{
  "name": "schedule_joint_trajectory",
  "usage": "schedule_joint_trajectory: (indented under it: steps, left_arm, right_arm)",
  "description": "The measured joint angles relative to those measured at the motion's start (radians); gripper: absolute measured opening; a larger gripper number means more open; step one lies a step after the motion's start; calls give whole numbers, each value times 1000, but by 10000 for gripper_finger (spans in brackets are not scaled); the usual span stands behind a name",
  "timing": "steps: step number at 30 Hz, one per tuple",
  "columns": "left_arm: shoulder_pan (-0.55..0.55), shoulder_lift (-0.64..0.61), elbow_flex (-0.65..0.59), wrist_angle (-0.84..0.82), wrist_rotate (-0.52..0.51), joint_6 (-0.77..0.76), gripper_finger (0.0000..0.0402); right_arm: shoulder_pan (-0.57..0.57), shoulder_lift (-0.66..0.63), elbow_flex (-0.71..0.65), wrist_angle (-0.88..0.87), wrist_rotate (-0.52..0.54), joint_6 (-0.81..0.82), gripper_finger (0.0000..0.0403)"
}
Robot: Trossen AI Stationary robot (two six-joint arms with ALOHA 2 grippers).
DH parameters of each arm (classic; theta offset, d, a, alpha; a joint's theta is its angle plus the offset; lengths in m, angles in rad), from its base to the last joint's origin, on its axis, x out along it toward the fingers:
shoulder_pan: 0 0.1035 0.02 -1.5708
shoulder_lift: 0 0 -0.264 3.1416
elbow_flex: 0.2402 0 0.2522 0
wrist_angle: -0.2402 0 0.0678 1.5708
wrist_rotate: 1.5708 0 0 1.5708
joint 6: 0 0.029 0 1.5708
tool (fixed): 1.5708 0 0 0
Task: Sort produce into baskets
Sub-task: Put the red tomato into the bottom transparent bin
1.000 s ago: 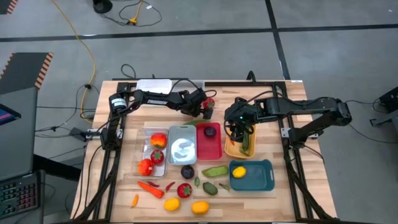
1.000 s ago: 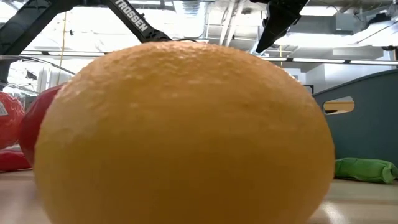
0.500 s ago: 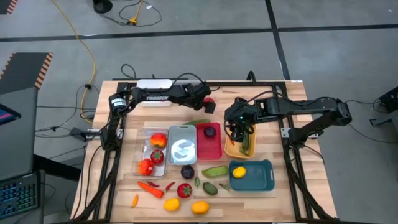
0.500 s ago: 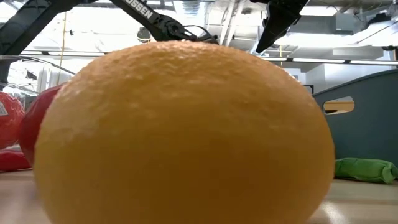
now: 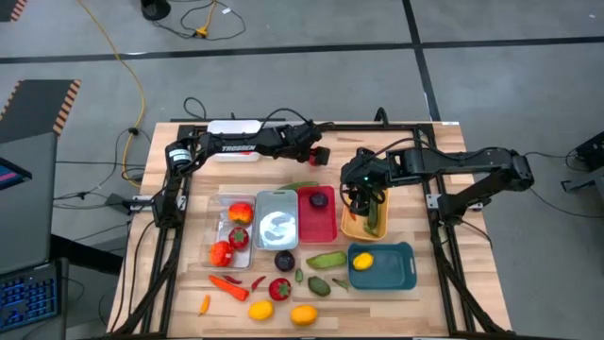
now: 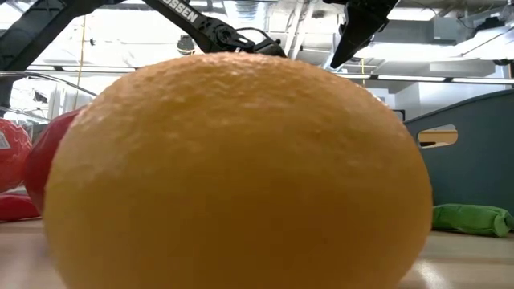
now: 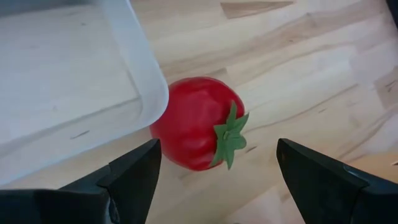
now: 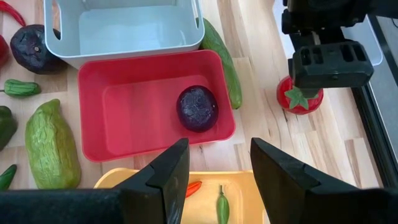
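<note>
A red tomato [image 7: 196,124] with a green calyx lies on the table beside the white basket's rim [image 7: 146,87], near the far edge. My left gripper [image 7: 217,168] hangs open above it, one finger on each side, touching nothing; the right wrist view shows it [image 8: 320,65] over the tomato [image 8: 298,98]. My right gripper [image 8: 219,155] stands open over the yellow-orange basket [image 5: 363,225], which holds a small chili and a green pod. The red basket [image 8: 130,118] holds a purple plum [image 8: 197,107]. The teal basket [image 5: 382,267] holds a lemon.
A silver-grey basket [image 5: 276,219] and a clear one with tomatoes [image 5: 233,229] stand left of the red one. A cucumber [image 8: 221,56] lies behind it. Loose produce covers the near table [image 5: 283,288]. A large orange fruit [image 6: 241,168] fills the low view.
My left gripper has risen off the tomato and drawn back toward the table's far edge, tipping less steeply down. Its fingers stay open. The tomato stays on the table.
</note>
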Motion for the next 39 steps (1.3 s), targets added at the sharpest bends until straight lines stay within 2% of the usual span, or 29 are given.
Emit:
schedule_joint_trajectory:
  steps: [9, 14, 21, 39]
  left_arm:
    - [-7, 1, -11, 0, -3, -37, 306]
    - [-7, 2, -38, 2, -3, -115, 306]
    - [-6, 3, -38, 64, -43, -105, 306]
    - [-6, 3, -38, 69, -80, -179, 306]
  right_arm:
    - [0, 0, 0, 0, 0, 0, 198]
    - [0, 0, 0, 0, 0, 0, 198]
    - [0, 0, 0, 0, 0, 0, 198]
    - [0, 0, 0, 0, 0, 0, 198]
